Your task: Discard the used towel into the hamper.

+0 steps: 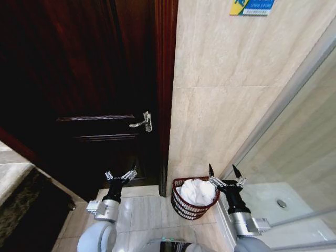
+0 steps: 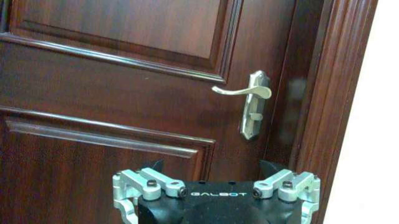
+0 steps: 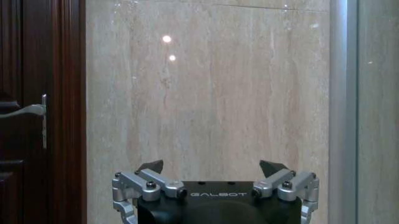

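Hamper: the wicker hamper [image 1: 192,199] is standing on the tiled floor [image 1: 144,212] at lower centre of the head view, against the marble wall [image 1: 226,105].
Towel: a white towel [image 1: 197,191] is lying bunched inside the hamper, so the discard is looking done.
Right gripper: the right gripper [image 1: 224,175] is hovering just right of the hamper rim, jaws spread and holding nothing; in its wrist view [image 3: 212,169] it is facing the bare wall.
Left gripper: the left gripper [image 1: 121,176] is sitting at lower left, well apart from the hamper, jaws spread and empty, pointing at the door [image 2: 124,93].
Nearer arm: the right one.
Surroundings: a lever handle [image 1: 143,122] is sitting on the door; a glass shower screen [image 1: 294,136] is closing off the right side.
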Controlling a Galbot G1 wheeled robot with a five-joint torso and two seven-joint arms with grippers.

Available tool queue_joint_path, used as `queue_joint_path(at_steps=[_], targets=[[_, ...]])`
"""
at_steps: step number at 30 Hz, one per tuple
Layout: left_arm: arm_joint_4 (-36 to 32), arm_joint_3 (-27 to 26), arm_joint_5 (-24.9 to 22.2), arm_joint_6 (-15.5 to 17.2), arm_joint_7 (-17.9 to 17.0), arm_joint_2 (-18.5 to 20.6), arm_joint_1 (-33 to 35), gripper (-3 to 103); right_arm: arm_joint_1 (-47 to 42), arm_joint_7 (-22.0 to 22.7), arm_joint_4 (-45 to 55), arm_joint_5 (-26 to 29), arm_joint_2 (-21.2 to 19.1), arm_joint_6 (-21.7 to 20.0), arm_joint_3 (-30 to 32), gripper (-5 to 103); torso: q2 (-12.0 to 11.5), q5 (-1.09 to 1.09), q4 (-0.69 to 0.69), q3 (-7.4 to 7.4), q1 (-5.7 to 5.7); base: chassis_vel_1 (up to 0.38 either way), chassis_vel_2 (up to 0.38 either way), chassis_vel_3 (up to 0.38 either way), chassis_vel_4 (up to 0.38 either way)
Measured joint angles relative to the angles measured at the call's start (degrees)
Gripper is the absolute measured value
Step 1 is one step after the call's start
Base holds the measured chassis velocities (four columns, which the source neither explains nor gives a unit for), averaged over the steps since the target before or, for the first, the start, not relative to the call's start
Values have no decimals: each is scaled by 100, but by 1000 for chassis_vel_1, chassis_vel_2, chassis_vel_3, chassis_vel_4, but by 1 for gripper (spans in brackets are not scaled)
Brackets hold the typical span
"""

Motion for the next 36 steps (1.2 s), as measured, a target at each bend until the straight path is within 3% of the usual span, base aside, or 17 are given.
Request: queue_joint_path(at_steps=[36], targets=[[0, 0, 0, 0, 0, 0, 0, 100, 2, -6, -22, 4, -4, 0, -3, 100, 0, 0, 0, 0, 0, 0, 0, 0, 0]])
